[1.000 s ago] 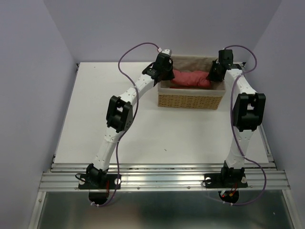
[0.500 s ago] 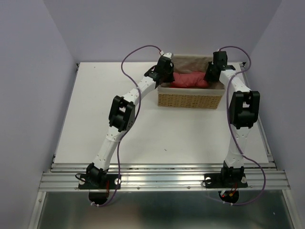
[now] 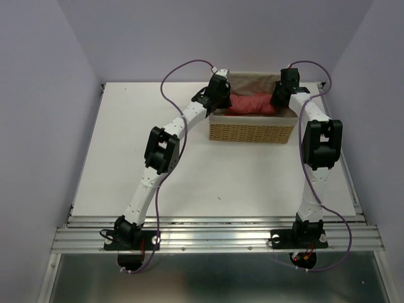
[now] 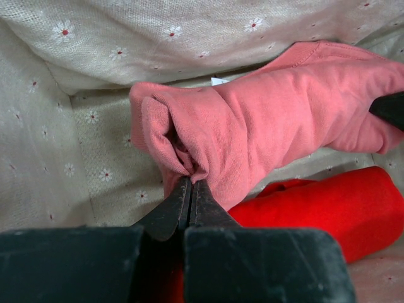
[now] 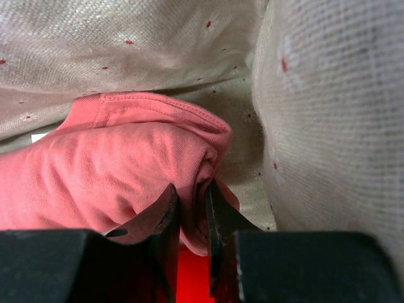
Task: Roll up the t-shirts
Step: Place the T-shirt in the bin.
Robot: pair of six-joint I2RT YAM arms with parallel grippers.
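A salmon-red t-shirt (image 3: 252,105), rolled into a short thick log, lies across the inside of the wicker basket (image 3: 252,133). My left gripper (image 3: 225,101) is shut on a fold at the roll's left end (image 4: 265,120), fingertips (image 4: 190,180) pinched tight on the cloth. At the other end my right gripper (image 3: 279,100) is shut on a thicker bunch of the t-shirt (image 5: 113,158), and cloth fills the gap between its fingers (image 5: 192,194). Both arms reach over the basket's side walls.
A bright red rolled cloth (image 4: 315,214) lies in the basket beside and below the salmon roll, also showing under the right gripper (image 5: 192,271). The basket's flowered beige lining (image 4: 82,139) rises close on every side. The white table (image 3: 145,113) ends at a rail in front.
Both wrists have shifted slightly toward each other and down, sinking the held roll lower into the basket. The grips have not changed.
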